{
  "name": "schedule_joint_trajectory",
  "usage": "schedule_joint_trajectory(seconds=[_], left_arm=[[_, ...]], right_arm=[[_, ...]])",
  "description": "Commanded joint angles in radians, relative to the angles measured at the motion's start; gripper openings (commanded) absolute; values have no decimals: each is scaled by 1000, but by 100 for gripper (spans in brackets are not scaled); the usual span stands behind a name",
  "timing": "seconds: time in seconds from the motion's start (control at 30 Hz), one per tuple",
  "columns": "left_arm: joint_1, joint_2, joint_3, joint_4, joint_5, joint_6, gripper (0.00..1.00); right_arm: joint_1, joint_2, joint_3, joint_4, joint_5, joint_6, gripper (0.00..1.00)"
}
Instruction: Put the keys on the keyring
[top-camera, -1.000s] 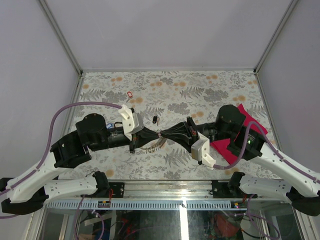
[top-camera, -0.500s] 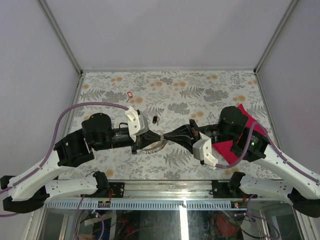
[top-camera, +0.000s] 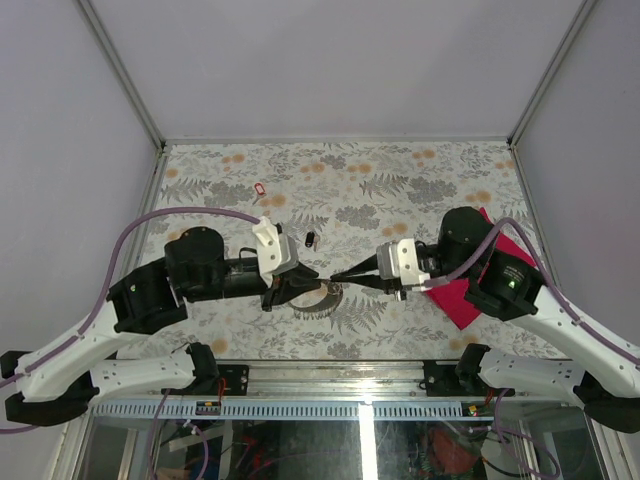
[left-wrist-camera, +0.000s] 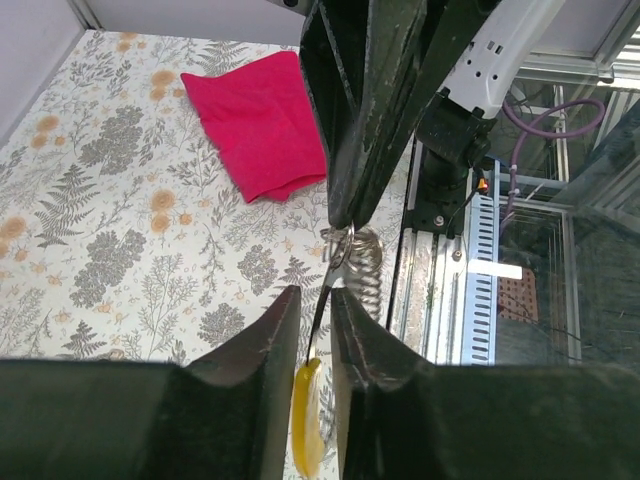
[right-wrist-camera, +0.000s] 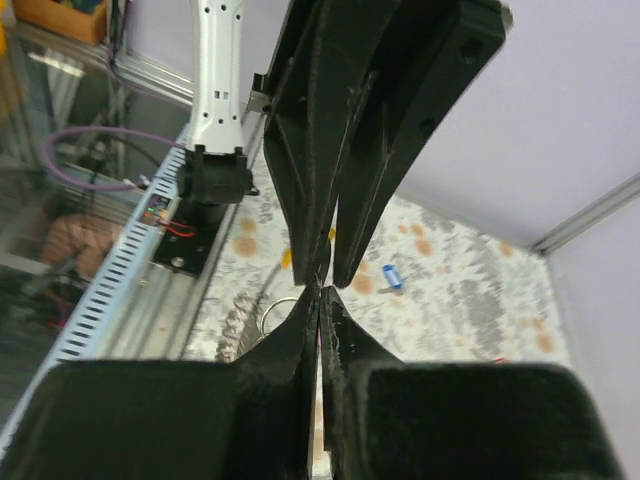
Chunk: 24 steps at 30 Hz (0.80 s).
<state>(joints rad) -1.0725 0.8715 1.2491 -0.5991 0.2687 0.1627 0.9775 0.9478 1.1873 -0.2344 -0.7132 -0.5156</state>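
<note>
So: R gripper (left-wrist-camera: 343, 215) is pinched shut on the top of the keyring (left-wrist-camera: 362, 262), holding it high above the table (top-camera: 400, 170), btwn the 2 arms near the front edge. L gripper (left-wrist-camera: 315, 300) meets it almost tip to tip. Its jaws stand at a narrow gap w/ the yellow piece (left-wrist-camera: 306, 425) and a thin metal shank lying in that gap; can't tell if they pinch it or only flank it.

3 loose keys lie well apart from the ring: black key (top-camera: 310, 238) nearest, red key (top-camera: 261, 188) further back-left, and blue key (right-wrist-camera: 392, 278), which I find only in the R wrist view.

Risks, as I judge them:
- If L lets go before the shank is threaded into the coil, the piece may swing or drop.
- R grips only thin wire, so a sideways tug from L could twist the ring or slip it out.
- The tips are v. close, so any push inward could knock them together.
</note>
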Motion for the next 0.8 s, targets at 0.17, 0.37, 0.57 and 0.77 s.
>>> schedule_joint_trajectory(seconds=[0.17,0.37,0.57,0.77], left_arm=[[-1,-91,-53,65,22,-37,28],[0,-151,-147,183,52,-98,31],[-1,-177,-228,335,90,-164,33],[-1,-184,-266,456,113,-194,33]], right_arm=[[8,-80,-79,123,46,556,0],[7,-125,-171,254,125,775,0],[8,-157,-271,422,183,822,0],[8,-159,-339,572,199,808,0]])
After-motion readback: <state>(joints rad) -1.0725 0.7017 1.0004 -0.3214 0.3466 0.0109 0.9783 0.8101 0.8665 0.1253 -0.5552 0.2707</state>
